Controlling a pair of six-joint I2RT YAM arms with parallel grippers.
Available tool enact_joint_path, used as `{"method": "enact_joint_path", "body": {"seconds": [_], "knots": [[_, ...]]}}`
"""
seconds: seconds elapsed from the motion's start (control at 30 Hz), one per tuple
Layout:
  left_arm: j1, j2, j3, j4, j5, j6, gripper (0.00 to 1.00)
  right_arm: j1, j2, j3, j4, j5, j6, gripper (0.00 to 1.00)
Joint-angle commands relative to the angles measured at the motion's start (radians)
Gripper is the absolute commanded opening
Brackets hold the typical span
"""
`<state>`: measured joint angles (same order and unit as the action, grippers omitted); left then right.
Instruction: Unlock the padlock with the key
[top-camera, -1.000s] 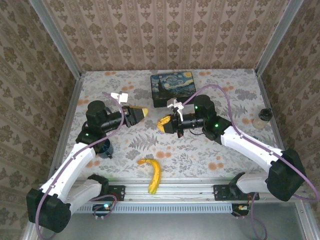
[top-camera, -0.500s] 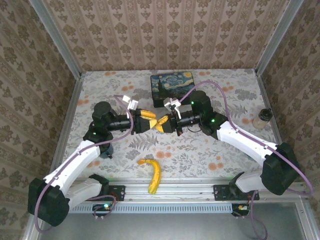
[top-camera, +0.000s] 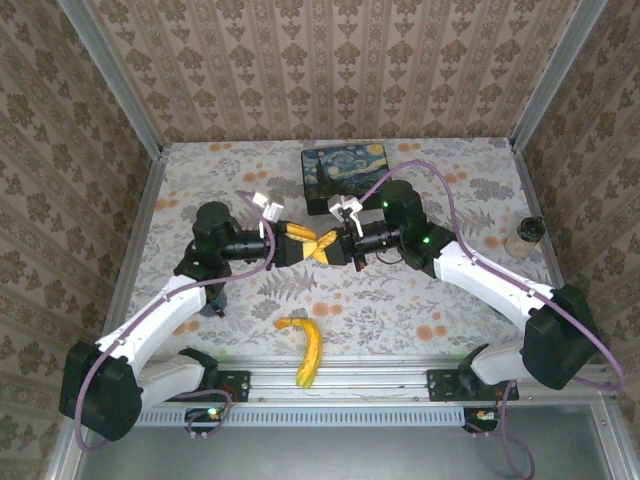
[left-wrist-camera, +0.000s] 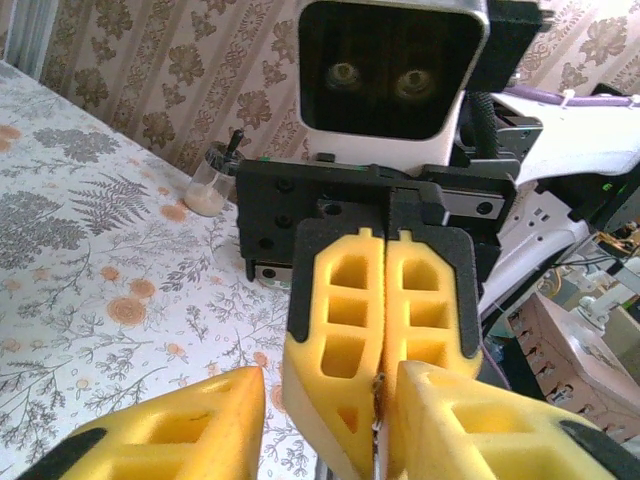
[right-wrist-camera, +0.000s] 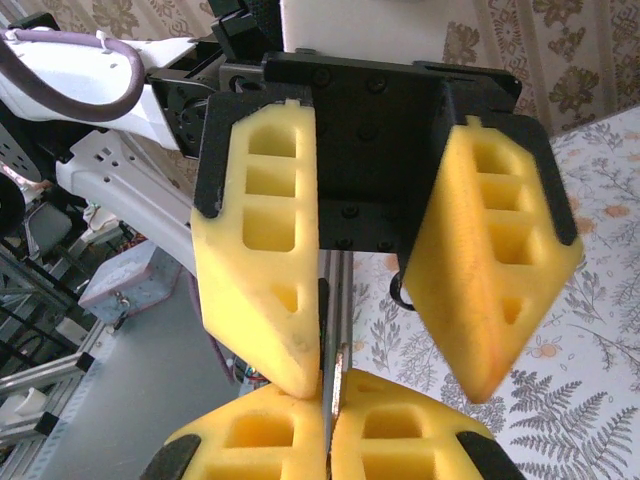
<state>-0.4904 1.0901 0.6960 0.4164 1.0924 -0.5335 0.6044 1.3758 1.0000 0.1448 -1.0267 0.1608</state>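
padlock: i can't pick out its brass body. the spot where the 2 grippers meet is crowded with yellow foam fingers, so i cannot tell where it sits. what does show there is a thin metal sliver (right-wrist-camera: 328, 365), edge-on, pinched between the 2 pressed-together fingers of the right gripper (top-camera: 326, 246). cannot tell if it's the key. right gripper is clenched on it; in the left wrist view its pads sit flush against each other and the sliver (left-wrist-camera: 377, 430) pokes out at the tip.

left gripper (top-camera: 304, 238) is released: its 2 fingers (right-wrist-camera: 258, 250) stand apart. the sliver runs up along the inner face of 1 of them, touching or nearly so, and the other finger is clear of it. a small dark ring (right-wrist-camera: 400, 293) sits just beside that other finger's inner edge; cannot tell what it belongs to.

both grippers are tip to tip above the middle of the table (top-camera: 420, 300), just on the near side of the starry-night tin (top-camera: 347, 178), which lies flat toward the far edge. banana (top-camera: 306, 348) lies at the near edge, centre, well apart from the grippers. small bottle (top-camera: 524, 236) with a dark cap stands upright at the right edge.
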Motion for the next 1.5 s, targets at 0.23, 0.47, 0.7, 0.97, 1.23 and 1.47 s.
{"method": "enact_joint_path", "body": {"seconds": [0.23,0.47,0.7,0.97,1.23,1.47], "knots": [[-0.022,0.027,0.031,0.048,0.037,0.007,0.27,-0.002,0.008,0.031,0.0,-0.024,0.015,0.0],[-0.028,0.043,0.036,0.078,0.037,-0.012,0.21,0.0,0.008,0.033,0.0,-0.026,0.02,0.0],[-0.028,0.057,0.039,0.1,0.04,-0.029,0.15,0.001,0.038,0.037,-0.001,-0.03,0.021,0.0],[-0.031,0.06,0.034,0.14,0.054,-0.052,0.24,0.002,0.04,0.036,0.006,-0.028,0.023,0.0],[-0.034,0.069,0.033,0.171,0.057,-0.071,0.24,0.003,0.046,0.038,0.014,-0.032,0.031,0.0],[-0.039,0.077,0.036,0.189,0.067,-0.083,0.18,0.006,0.052,0.038,0.017,-0.032,0.036,0.0]]}}
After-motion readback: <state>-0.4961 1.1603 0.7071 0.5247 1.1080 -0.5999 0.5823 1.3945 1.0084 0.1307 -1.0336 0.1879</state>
